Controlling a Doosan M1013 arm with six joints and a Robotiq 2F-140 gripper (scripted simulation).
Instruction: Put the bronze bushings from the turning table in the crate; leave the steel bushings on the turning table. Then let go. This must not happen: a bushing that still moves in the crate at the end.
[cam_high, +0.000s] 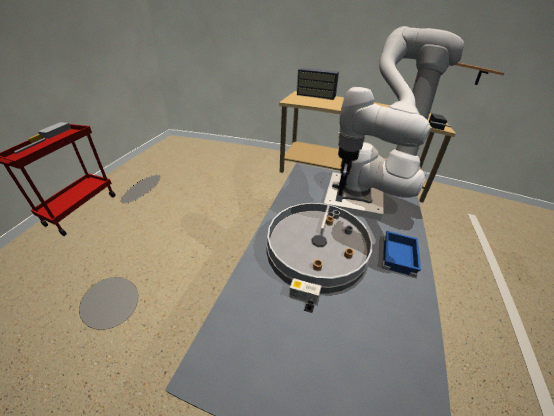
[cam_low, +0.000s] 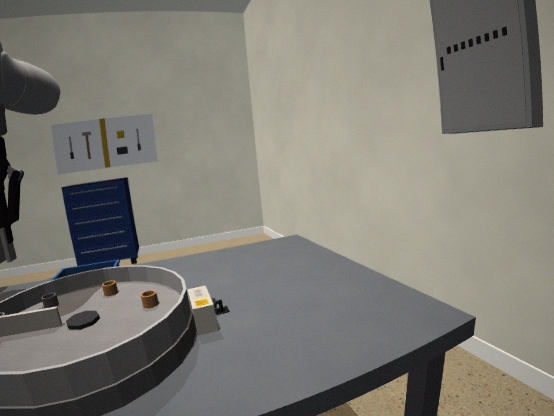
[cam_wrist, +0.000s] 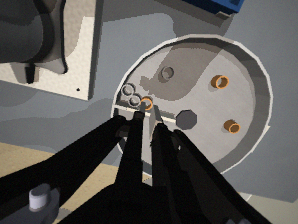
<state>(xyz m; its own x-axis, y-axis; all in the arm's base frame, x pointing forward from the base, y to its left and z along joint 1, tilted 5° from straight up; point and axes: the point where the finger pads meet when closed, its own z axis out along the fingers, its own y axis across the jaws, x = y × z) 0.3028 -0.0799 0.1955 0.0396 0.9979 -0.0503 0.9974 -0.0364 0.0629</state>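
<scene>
Bushings (cam_high: 348, 253) sit on the turning table (cam_high: 280, 256); the crate (cam_high: 401, 252) apparently stands just beside.

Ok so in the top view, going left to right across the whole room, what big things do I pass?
Red cart → round grey floor patch → turning table → blue crate → white floor stripe.
</scene>
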